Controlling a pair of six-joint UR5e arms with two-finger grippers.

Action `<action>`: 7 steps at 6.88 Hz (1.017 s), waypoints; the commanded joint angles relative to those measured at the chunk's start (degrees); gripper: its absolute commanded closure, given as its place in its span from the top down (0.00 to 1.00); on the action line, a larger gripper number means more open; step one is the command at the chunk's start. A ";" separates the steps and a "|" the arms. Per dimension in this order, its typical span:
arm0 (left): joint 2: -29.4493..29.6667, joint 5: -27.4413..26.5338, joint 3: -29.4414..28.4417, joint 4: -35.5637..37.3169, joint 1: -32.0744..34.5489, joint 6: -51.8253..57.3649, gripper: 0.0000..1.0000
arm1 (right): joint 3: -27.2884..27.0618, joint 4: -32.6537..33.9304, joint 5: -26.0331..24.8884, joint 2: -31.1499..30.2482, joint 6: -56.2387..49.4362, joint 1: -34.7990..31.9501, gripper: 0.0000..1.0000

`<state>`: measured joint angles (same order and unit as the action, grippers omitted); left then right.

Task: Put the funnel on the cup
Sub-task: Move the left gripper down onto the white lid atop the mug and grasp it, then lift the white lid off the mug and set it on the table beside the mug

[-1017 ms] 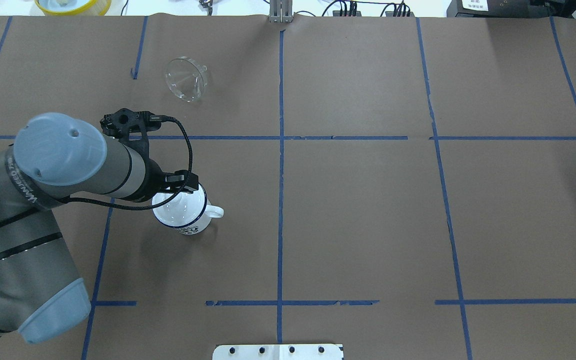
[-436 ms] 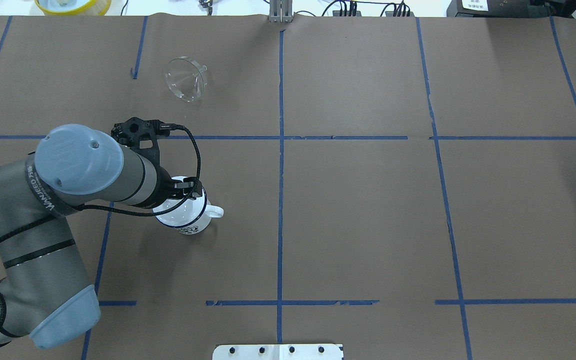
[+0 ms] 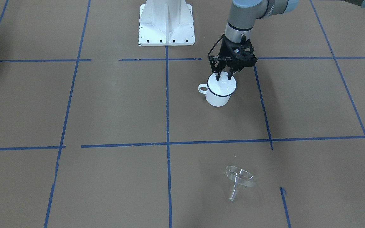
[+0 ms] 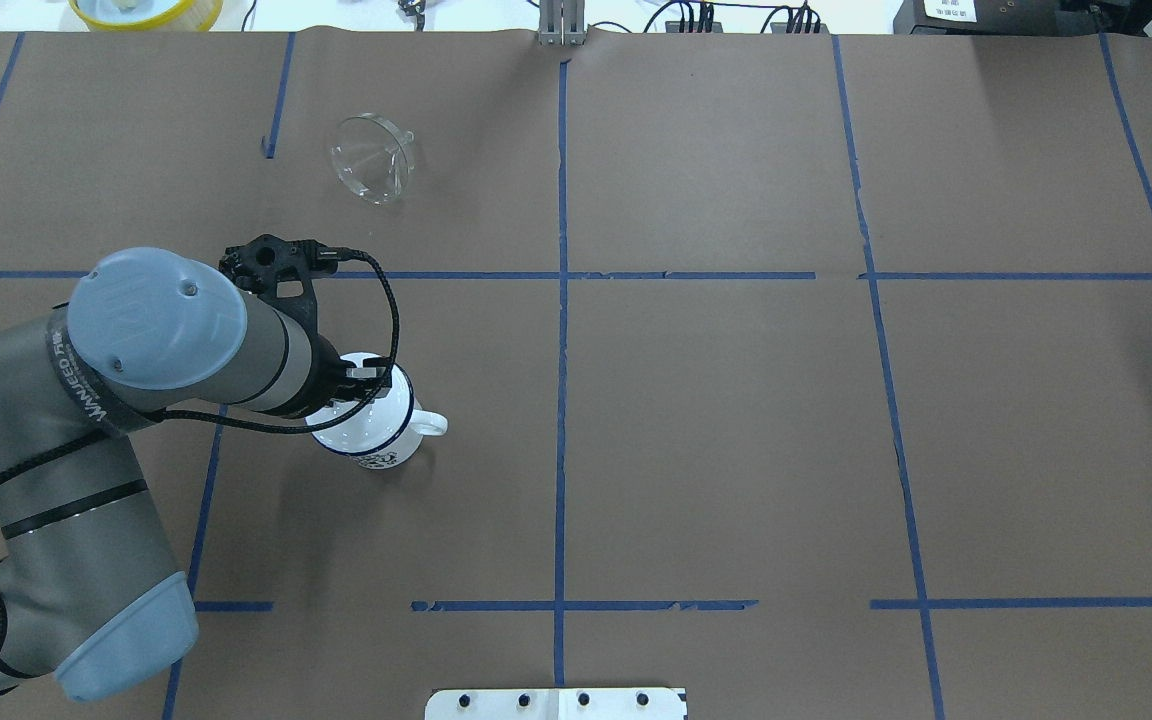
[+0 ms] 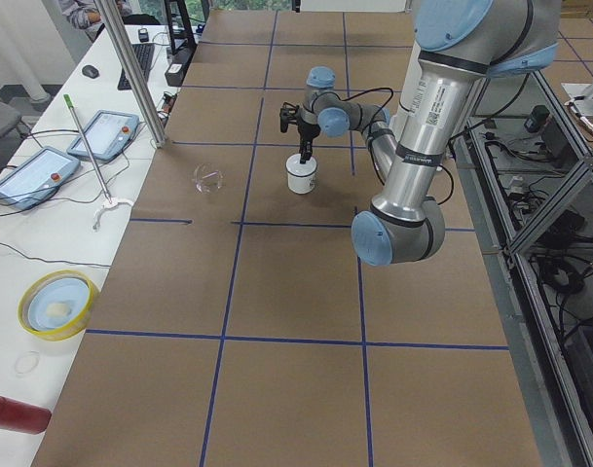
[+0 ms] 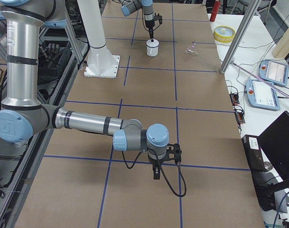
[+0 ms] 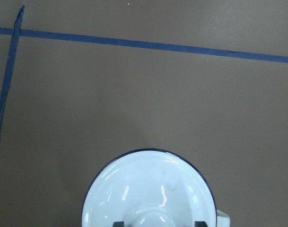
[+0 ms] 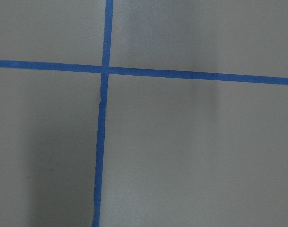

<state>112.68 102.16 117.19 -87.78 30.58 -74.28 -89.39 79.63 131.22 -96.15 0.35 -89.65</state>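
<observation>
The cup (image 3: 218, 96) is a white enamel mug with a dark blue rim, upright, with a white knobbed lid (image 3: 226, 83) on it. It also shows in the overhead view (image 4: 379, 447). My left gripper (image 3: 223, 75) points straight down over it, fingers open on either side of the lid's knob (image 7: 157, 221). The clear funnel (image 4: 373, 158) lies on its side on the paper, well apart from the mug, and also shows in the front view (image 3: 238, 179). My right gripper (image 6: 156, 172) hangs over bare paper far from both; I cannot tell whether it is open or shut.
Brown paper with blue tape lines covers the table (image 4: 736, 400). The white robot base (image 3: 166, 22) stands behind the mug. A yellow bowl (image 5: 57, 304), a red can (image 5: 12, 413) and teach pendants (image 5: 103, 134) sit on the side bench.
My left arm has stayed over the mug and its fingers have begun to close. The mug, lid and funnel have not moved.
</observation>
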 commanded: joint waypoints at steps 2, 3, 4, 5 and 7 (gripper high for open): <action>-0.27 0.06 3.99 2.35 1.58 1.76 0.00 | 0.00 0.00 0.00 0.00 0.00 0.00 1.00; -1.75 0.67 8.71 2.79 5.42 10.12 0.00 | 0.00 0.00 0.00 0.00 0.00 0.00 1.00; -7.07 1.63 11.89 2.53 6.76 17.34 0.00 | 0.00 0.00 0.00 0.00 0.00 0.00 1.00; -12.17 2.51 13.66 1.57 7.30 22.81 0.00 | 0.00 0.00 0.00 0.00 0.00 0.00 1.00; -22.01 2.34 9.14 -17.48 7.13 20.51 0.00 | 0.00 0.00 0.00 0.00 0.00 0.00 1.00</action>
<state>96.81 104.45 128.96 -93.99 37.68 -53.03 -89.38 79.63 131.22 -96.15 0.35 -89.65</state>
